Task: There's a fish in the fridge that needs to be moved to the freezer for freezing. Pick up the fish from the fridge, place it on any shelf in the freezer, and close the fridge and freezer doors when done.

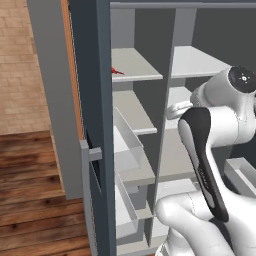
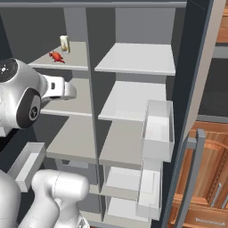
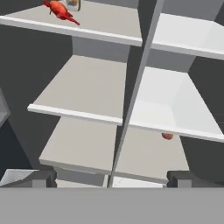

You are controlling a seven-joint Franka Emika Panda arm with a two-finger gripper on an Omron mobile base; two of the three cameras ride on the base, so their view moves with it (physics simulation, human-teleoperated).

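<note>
A red fish (image 1: pixel 117 71) (image 2: pixel 56 56) (image 3: pixel 60 10) lies on the top shelf (image 3: pixel 105 22) of the left compartment, the freezer (image 1: pixel 132 107), next to a small carton (image 2: pixel 64 43). My gripper (image 3: pixel 111 178) is open and holds nothing. Its hand (image 2: pixel 67 91) (image 1: pixel 176 108) hangs in front of the freezer at second-shelf height, below the fish and apart from it. The fridge (image 2: pixel 133 100), the right compartment, has plain light shelves. The freezer door (image 1: pixel 92 100) and the fridge door (image 2: pixel 196 67) both stand wide open.
Clear bins line the inside of the left door (image 1: pixel 127 142) and the right door (image 2: pixel 158 129). A small orange round thing (image 3: pixel 167 136) sits deep on a lower fridge shelf. The grey divider (image 2: pixel 91 89) separates the compartments. Wooden drawers (image 2: pixel 209 187) are at the right.
</note>
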